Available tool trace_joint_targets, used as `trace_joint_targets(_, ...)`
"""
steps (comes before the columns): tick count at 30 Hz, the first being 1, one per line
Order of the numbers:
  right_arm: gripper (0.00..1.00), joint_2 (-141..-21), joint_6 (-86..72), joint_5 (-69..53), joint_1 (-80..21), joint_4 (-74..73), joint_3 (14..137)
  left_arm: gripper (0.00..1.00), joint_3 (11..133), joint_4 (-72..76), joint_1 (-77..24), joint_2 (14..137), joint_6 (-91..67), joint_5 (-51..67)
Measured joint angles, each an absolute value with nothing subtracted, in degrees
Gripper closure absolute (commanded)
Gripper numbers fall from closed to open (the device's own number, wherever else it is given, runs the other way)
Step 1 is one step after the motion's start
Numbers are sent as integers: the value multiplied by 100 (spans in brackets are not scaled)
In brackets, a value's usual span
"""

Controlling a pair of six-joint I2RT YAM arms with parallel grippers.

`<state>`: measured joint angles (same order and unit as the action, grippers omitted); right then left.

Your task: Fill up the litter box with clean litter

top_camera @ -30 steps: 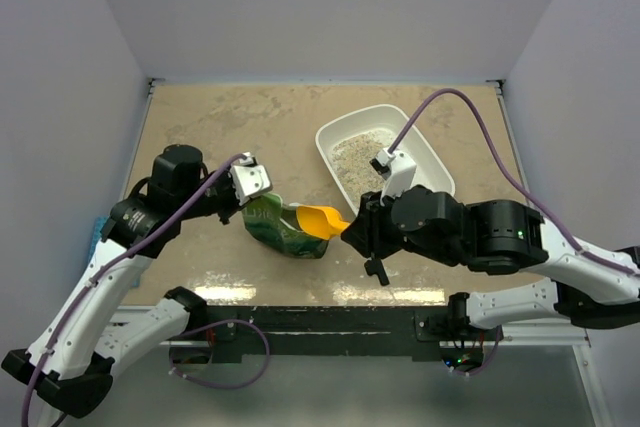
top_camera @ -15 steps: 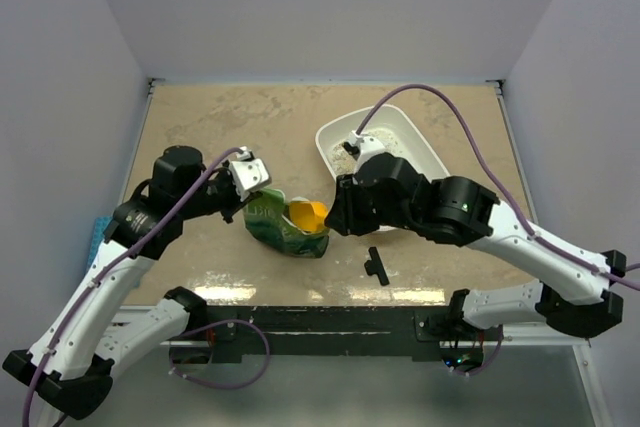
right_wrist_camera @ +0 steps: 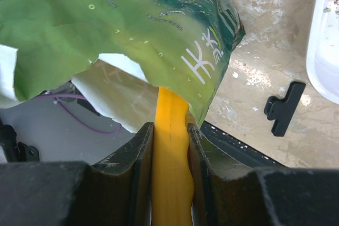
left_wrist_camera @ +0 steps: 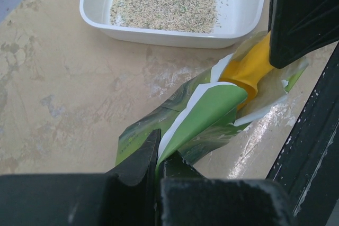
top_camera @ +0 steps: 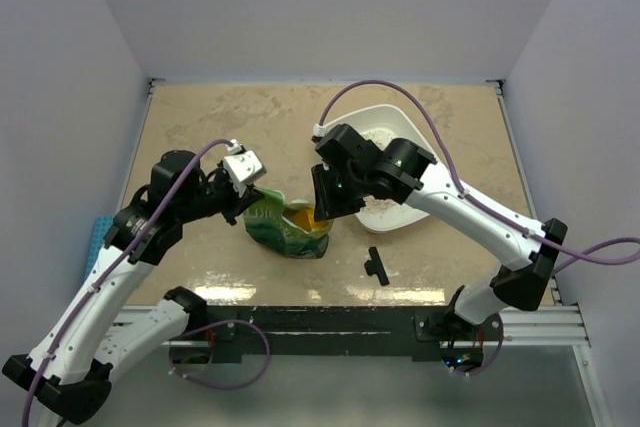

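Observation:
The white litter box [top_camera: 402,127] sits at the back right with a heap of clean litter [top_camera: 382,202] in it; both also show in the left wrist view, the litter box [left_wrist_camera: 159,34] and the litter [left_wrist_camera: 164,10]. A crinkled green bag [top_camera: 280,229] lies on the table. My left gripper [top_camera: 248,187] is shut on the bag's edge [left_wrist_camera: 196,115]. My right gripper [top_camera: 322,209] is shut on a yellow scoop [right_wrist_camera: 170,157], whose front end is inside the bag's mouth [right_wrist_camera: 159,41]. The scoop's bowl shows through the bag's open mouth.
A black clip [top_camera: 377,266] lies on the tan table near the front edge, right of the bag; it shows in the right wrist view too [right_wrist_camera: 283,108]. A blue object [top_camera: 96,237] sits off the table's left edge.
My right arm has swung left and back over the bag, and the yellow scoop has gone from outside the bag's mouth down into it. My left gripper keeps its hold on the bag.

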<state>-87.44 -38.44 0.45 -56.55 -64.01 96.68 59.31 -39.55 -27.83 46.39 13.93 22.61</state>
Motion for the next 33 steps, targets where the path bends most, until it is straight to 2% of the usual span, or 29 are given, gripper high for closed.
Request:
trace_joint_targets(12,100,-9050,-3817,-242,-5424,-6641,9692,100,5865,-3616,-2821,4816,777,2200)
trace_joint_targets(17,100,-9286,-3815,-311,-5426,-6261,9480,100,5708,-3369,-2827,4794,676,2178)
trace_joint_targets(26,100,-8938,-4051,-532,-5424,-4901,8252,100,5496,-3212,-2895,4711,652,2303)
trace_joint_targets(33,100,-8576,-4200,-1138,-5271,-2982,6799,100,5253,-3065,-2928,4611,687,2349)
